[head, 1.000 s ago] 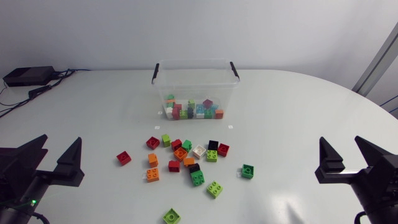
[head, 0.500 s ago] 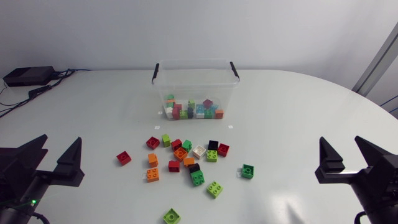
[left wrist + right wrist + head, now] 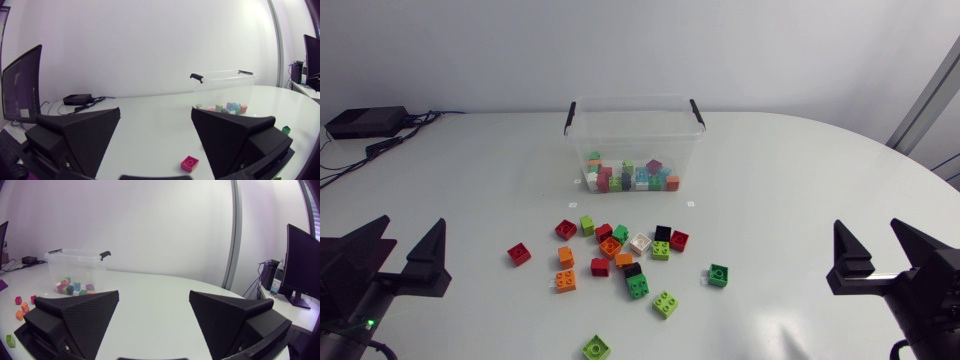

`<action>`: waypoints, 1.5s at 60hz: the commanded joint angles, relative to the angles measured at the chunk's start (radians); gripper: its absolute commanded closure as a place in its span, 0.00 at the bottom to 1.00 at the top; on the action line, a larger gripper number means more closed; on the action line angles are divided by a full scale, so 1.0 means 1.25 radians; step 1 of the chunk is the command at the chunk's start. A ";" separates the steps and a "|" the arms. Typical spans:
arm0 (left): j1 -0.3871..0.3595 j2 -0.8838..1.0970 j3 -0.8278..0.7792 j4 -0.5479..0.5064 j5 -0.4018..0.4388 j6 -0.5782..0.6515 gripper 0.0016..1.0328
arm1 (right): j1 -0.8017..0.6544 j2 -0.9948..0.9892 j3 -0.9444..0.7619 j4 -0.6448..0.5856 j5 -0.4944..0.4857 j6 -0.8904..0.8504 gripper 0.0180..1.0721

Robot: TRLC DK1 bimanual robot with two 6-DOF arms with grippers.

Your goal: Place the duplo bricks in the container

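A clear plastic container [image 3: 634,138] with black handle clips stands at the far middle of the table, with several coloured duplo bricks in its bottom. Several loose bricks [image 3: 630,252] lie scattered in front of it. A red brick [image 3: 519,254] lies at their left, a green one [image 3: 719,275] at their right, and another green one [image 3: 596,347] nearest the front edge. My left gripper [image 3: 413,224] is open at the front left, well apart from the bricks. My right gripper [image 3: 867,226] is open at the front right. Nothing is between either pair of fingers.
The left wrist view looks across the table at the container [image 3: 225,86], with a red brick [image 3: 189,163] ahead between the open left gripper [image 3: 156,112] fingers. From the open right gripper [image 3: 154,294], the container [image 3: 75,262] and loose bricks [image 3: 20,307] lie off to one side. A black box with cables [image 3: 362,122] sits at the far left.
My left gripper has shifted slightly toward the left edge. The right gripper and the bricks have not moved.
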 commanded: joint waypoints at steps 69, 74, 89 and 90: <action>-0.076 0.725 0.557 -0.332 -0.001 0.007 0.06 | 0.166 0.500 0.299 -0.025 0.097 0.033 0.05; -0.081 0.778 0.587 -0.349 -0.001 0.033 0.06 | 0.172 0.540 0.326 -0.053 0.097 0.034 0.05; -0.102 0.980 0.679 -0.416 -0.001 0.183 0.06 | 0.175 0.673 0.417 -0.175 0.091 0.022 0.05; -0.103 0.990 0.683 -0.418 -0.001 0.184 0.06 | 0.175 0.679 0.419 -0.177 0.091 0.020 0.05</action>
